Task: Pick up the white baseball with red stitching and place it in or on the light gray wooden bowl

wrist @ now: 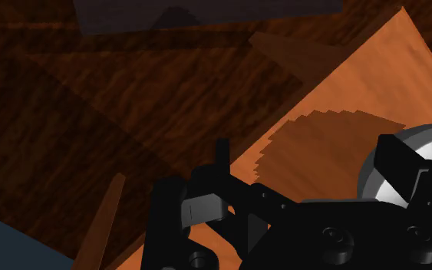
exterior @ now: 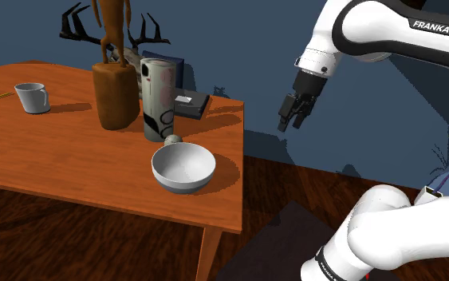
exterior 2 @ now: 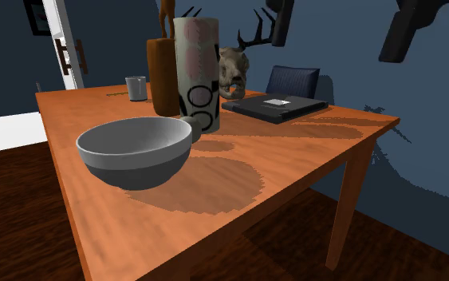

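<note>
Grey round bowl (exterior 2: 135, 166) up front, small grey ball (exterior 2: 189, 120) tucked at its 2 o'clock; I'd drop the wide-open jaws steeply.

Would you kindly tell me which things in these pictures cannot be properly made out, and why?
- Small grey ball: shoulder view, partly hidden behind the bowl's rim; any stitching too small to see.
- Gripper: second exterior view, cut off by the top edge.
- Bowl: wrist view, partly behind a black finger and cut by the edge.
</note>
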